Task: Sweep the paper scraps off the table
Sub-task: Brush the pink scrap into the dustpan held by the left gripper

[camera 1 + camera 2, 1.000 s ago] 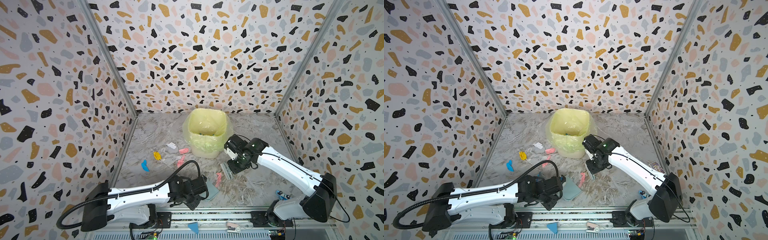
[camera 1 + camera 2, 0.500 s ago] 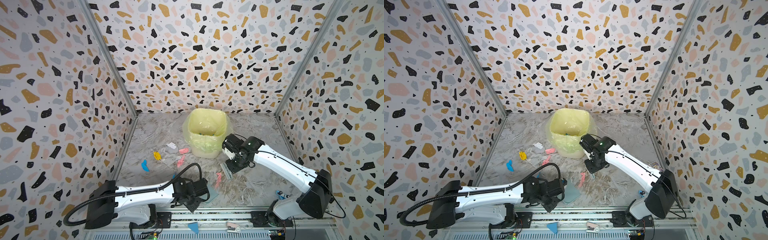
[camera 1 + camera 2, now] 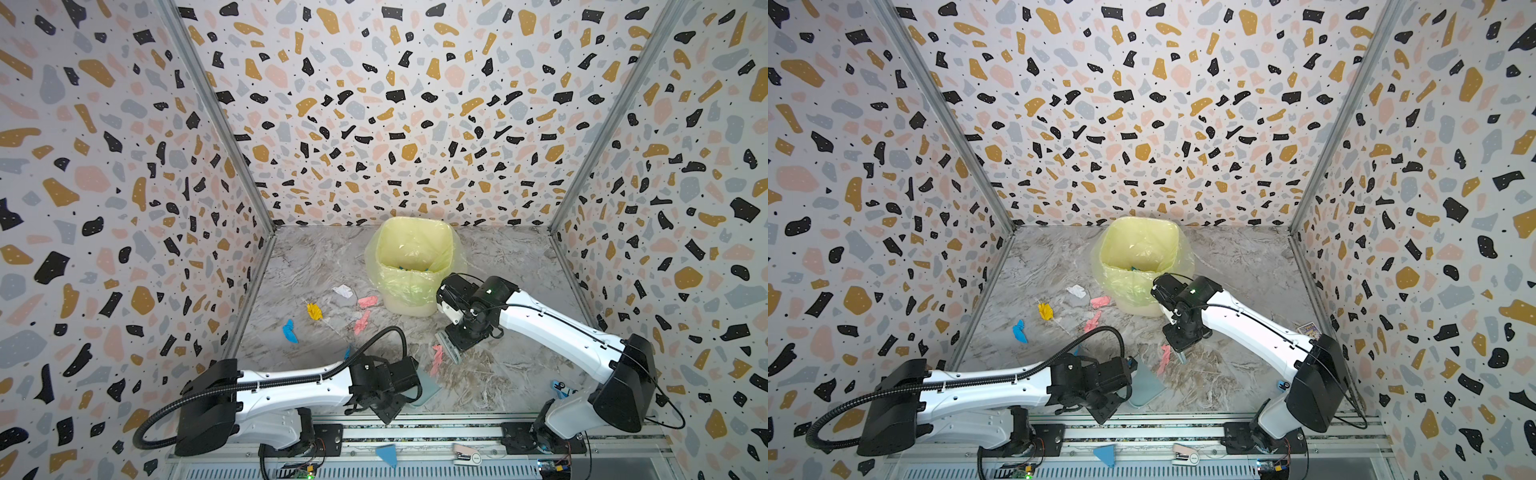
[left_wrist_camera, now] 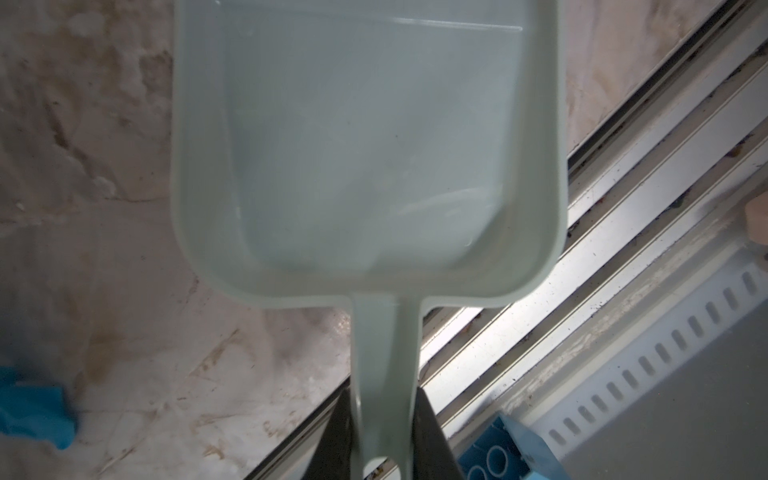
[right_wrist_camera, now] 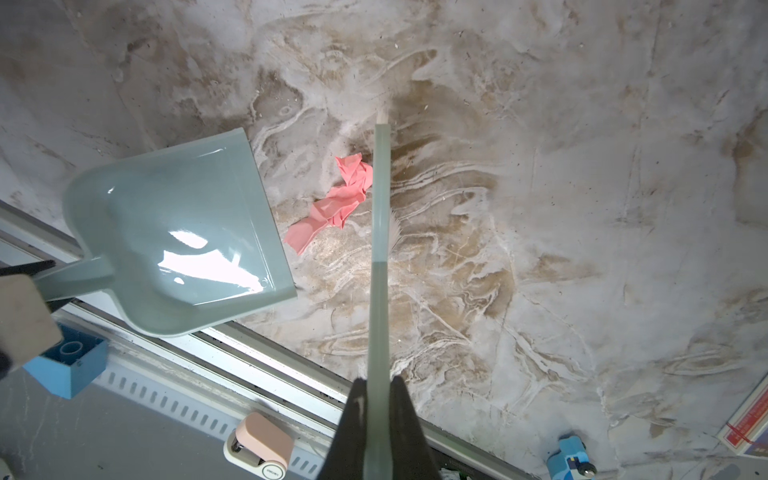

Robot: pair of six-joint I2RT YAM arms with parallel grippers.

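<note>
while the right gripper (image 5: 379,382) is clamped tight on the thin handle of a pale green brush (image 5: 381,208), the bristle end sits on the table (image 5: 561,216) with one of the paper scraps right against its side: a crumpled pink scrap (image 5: 340,199), long and creased, with folded corners. its far tip lies just beside the open lip of a pale green dustpan (image 5: 178,232), so the scrap sits between brush and pan. the left gripper (image 4: 384,399) is closed narrowly around the pan's handle, and the pan is bare inside in the left wrist view.

in both top views the other paper scraps lie well apart from the tools, on the marble surface left of a yellow bin (image 3: 411,266) lined with a thin bag. nearest the bin are a white scrap (image 3: 343,291), crumpled and roughly square, and a short pink piece (image 3: 368,301). just toward the arms from that lies a longer pink strip (image 3: 361,322). further left are a bright yellow twist (image 3: 314,311) and a bright blue curl (image 3: 289,330). a small blue bit (image 3: 347,353) shows beside the left arm's cable, partly hidden. bits of blue paper show inside the bin.
</note>
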